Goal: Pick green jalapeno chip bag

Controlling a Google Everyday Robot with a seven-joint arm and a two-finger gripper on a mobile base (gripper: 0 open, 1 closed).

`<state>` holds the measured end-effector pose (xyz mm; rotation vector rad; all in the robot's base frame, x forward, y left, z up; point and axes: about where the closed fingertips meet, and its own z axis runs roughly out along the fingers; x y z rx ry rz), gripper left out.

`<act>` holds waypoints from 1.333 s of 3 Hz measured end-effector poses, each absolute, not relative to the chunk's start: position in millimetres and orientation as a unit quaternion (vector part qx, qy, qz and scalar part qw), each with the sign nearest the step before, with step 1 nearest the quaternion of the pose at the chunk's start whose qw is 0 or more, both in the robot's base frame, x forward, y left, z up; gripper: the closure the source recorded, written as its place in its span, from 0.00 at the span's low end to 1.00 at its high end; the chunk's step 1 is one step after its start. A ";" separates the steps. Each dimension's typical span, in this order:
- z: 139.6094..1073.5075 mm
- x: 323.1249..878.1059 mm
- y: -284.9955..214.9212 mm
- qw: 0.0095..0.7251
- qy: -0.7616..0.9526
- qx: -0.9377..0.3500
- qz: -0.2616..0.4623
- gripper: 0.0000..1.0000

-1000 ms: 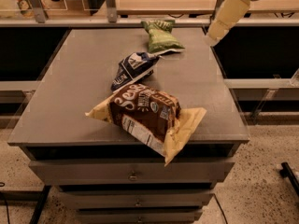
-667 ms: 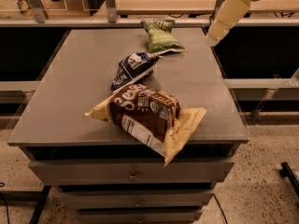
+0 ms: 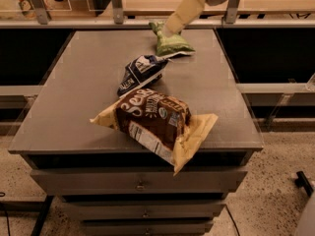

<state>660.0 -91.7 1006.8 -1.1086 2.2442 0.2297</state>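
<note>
The green jalapeno chip bag (image 3: 173, 44) lies at the back of the grey cabinet top (image 3: 74, 87), its pinched end pointing to the far edge. My gripper (image 3: 172, 26) comes down from the upper right on a cream-coloured arm. Its tip lines up with the bag's pinched top end in my view, but is well clear of it. The bag rests on the surface.
A dark navy-and-white bag (image 3: 140, 73) lies just in front and left of the green bag. A larger brown-and-tan bag (image 3: 157, 123) lies near the front edge. A shelf rail with metal posts (image 3: 116, 4) runs behind the cabinet. Drawers are below.
My gripper has moved left and down, from beyond the cabinet's back right corner towards the green bag's top end. The bags have not moved.
</note>
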 end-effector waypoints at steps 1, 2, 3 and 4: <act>1000.5 689.0 -45.9 0.347 0.857 -0.366 0.107 0.00; 1008.9 703.6 -39.8 0.377 0.854 -0.338 0.117 0.00; 1008.5 703.5 -39.1 0.377 0.853 -0.341 0.116 0.00; 1007.7 714.6 -39.7 0.390 0.856 -0.319 0.113 0.00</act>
